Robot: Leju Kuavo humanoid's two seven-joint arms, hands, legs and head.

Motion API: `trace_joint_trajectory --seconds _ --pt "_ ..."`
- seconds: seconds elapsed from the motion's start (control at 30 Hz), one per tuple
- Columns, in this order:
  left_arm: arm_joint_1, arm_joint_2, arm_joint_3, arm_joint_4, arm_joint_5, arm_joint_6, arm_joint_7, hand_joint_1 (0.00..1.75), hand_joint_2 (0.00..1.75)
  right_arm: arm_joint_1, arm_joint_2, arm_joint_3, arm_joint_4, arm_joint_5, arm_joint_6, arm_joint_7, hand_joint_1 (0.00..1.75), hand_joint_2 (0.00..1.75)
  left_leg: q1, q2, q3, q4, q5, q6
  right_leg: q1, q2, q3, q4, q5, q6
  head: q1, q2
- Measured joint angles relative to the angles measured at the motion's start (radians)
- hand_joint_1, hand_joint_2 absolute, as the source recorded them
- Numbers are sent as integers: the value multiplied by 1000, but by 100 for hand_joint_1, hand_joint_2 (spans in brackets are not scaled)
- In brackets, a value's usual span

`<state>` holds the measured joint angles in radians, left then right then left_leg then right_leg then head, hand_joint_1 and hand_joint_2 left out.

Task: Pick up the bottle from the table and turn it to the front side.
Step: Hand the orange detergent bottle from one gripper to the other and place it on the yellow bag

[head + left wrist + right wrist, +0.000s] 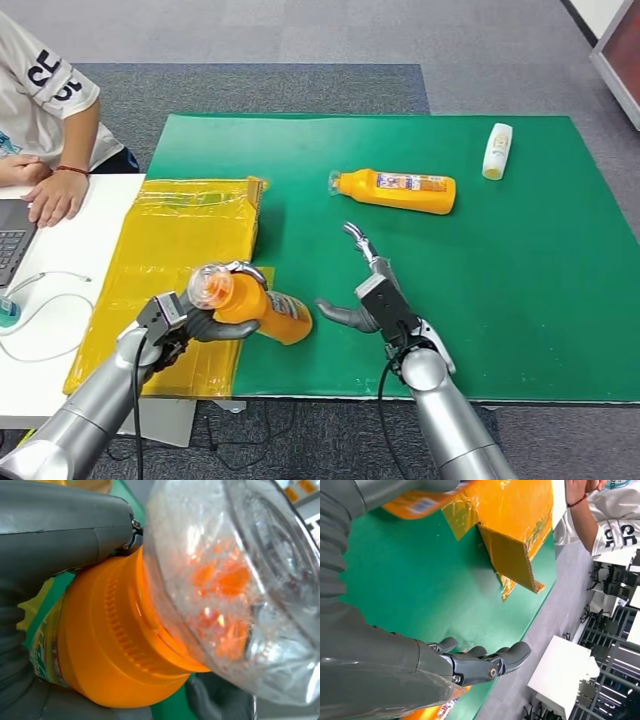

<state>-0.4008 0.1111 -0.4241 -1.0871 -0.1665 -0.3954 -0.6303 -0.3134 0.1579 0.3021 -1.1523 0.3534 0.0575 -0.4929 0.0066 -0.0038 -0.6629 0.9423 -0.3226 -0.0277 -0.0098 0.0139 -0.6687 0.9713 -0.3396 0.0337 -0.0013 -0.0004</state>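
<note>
Orange bottle (253, 305) with clear cap is off the table (528, 300), gripped near its neck by the left robot hand (192, 322) over the near edge, where green mat meets yellow sheet; cap points toward the camera, body tilts down to the mat. Pick-up looks done; turning the label to the front likely remains. Right robot hand (370, 295) hovers just beside, fingers spread, holding nothing. A second orange bottle (396, 190) lies mid-table, a white bottle (497, 151) near the far right corner. Yellow-wrapped cardboard (181, 260) sits close at left, possibly crowding the turn. A person's arm (64, 180) rests past the left edge.
</note>
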Motion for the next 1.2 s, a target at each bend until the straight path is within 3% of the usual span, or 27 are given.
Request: trace_joint_trajectory --seconds 0.53,0.8,0.93,1.07,1.2 --pt "-7 18 39 -92 -25 25 5 155 175 0 0 -7 -1 20 3 -1 0 175 0 0 -1 0 -1 0 0 0 0 0 -1 0 0 0" --pt "-26 31 58 -108 -60 46 21 171 175 0 0 -9 -1 24 -7 -1 0 175 0 0 -1 0 -1 0 0 0 -1 0 -1 0 0 0" --pt "-84 65 47 -97 -127 62 88 175 175 0 0 -9 1 25 -10 -4 0 175 0 0 -1 0 -1 0 0 0 -1 0 -1 0 0 0" --pt "-208 99 -6 -42 -236 104 193 175 175 0 0 -9 9 25 -14 -14 0 175 0 0 -1 0 0 0 0 0 -1 0 0 0 0 0" --pt "-306 115 -48 2 -268 116 231 175 175 -1 0 -9 14 25 -16 -16 0 175 0 0 -1 0 1 0 0 0 -1 0 1 -1 0 0"
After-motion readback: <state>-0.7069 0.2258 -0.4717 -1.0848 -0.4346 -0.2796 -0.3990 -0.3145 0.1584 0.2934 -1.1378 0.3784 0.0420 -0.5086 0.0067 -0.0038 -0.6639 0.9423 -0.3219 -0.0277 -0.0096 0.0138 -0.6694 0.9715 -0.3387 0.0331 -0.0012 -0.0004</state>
